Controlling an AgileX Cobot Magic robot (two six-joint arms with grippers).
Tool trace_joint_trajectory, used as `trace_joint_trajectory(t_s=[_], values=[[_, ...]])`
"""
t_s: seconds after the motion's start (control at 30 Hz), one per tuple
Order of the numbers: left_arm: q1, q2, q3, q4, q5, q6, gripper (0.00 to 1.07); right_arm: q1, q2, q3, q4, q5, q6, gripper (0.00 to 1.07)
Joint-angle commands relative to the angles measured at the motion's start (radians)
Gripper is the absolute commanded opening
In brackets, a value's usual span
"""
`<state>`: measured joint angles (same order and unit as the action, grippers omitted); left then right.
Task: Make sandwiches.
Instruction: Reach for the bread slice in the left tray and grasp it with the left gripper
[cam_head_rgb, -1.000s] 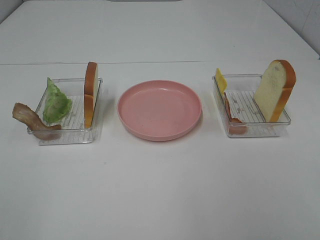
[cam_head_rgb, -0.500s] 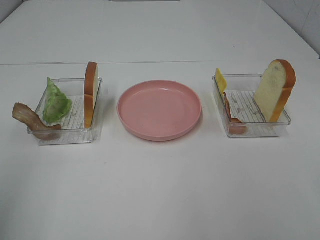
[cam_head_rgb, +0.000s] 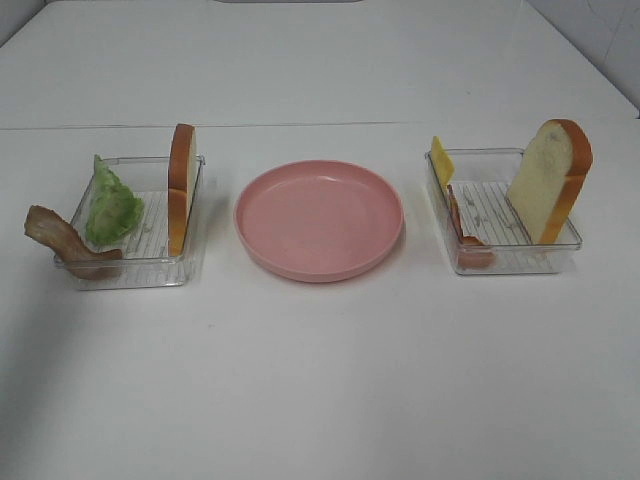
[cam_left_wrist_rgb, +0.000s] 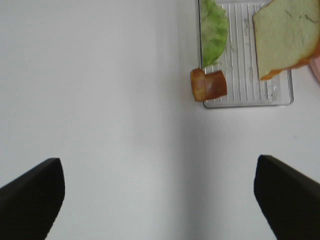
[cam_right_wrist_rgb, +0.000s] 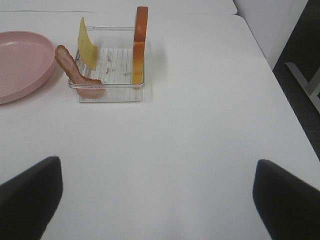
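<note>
Appearing only in wrist views, left end effector (cam_left_wrist_rgb: 159, 165) and right end effector (cam_right_wrist_rgb: 159, 165) gape.

Plate (cam_head_rgb: 318, 215) betw. L tray (cam_head_rgb: 128, 281) & R tray (cam_head_rgb: 520, 263).

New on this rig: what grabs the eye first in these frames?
The pink plate sits bare in the middle of the white table, between two clear trays. The left tray holds a lettuce leaf, an upright bread slice and a bacon strip draped over its front-left corner. The right tray holds a cheese square, a second bacon strip and a leaning bread slice.
</note>
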<state>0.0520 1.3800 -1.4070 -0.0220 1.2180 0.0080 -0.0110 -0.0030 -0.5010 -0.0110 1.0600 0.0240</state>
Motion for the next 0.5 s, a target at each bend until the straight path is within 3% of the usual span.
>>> trace_joint_trajectory(t_s=[0.03,0.17,0.33,0.5], values=[[-0.047,0.175,-0.144,-0.008,0.063,-0.008,0.94,-0.006,-0.014,0.003,-0.009,-0.006,0.002,0.97],[-0.092,0.273,-0.219,-0.032,0.063,-0.017,0.94,-0.006,-0.014,0.003,-0.009,-0.006,0.002,0.97],[-0.215,0.469,-0.361,-0.032,0.063,-0.115,0.94,-0.006,-0.014,0.003,-0.008,-0.006,0.002,0.97],[-0.286,0.571,-0.429,-0.032,0.063,-0.139,0.94,-0.006,-0.014,0.003,-0.008,-0.006,0.002,0.97]])
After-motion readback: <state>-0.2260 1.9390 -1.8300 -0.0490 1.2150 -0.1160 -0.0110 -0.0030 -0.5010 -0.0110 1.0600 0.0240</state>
